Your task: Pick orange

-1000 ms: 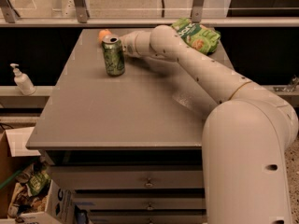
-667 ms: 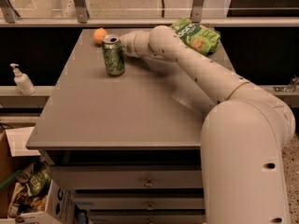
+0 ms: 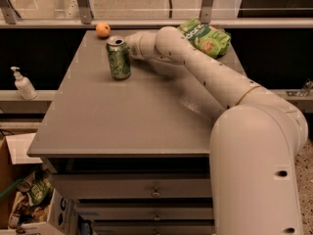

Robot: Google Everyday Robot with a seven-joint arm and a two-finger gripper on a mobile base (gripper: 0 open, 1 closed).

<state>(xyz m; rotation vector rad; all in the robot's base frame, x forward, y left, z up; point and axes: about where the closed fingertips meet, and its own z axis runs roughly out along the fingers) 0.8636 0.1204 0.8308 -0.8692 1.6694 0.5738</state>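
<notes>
The orange (image 3: 102, 30) is a small round fruit lying at the far left corner of the grey table (image 3: 122, 116), near the back edge. A green soda can (image 3: 119, 58) stands upright a little in front of it and to its right. My gripper (image 3: 129, 43) is at the end of the long arm, which reaches across the table from the right. It sits just behind and to the right of the can's top and is partly hidden by the can. The orange lies apart from the gripper, to its left, and nothing shows in its grasp.
A green chip bag (image 3: 206, 37) lies at the far right corner of the table. A white pump bottle (image 3: 22, 83) stands on a ledge to the left. Boxes with clutter (image 3: 27, 199) sit on the floor at lower left. Drawers (image 3: 146, 192) are below the tabletop.
The orange has rolled left and toward the back edge, away from the gripper and out from behind the can. The arm and the can have hardly moved.
</notes>
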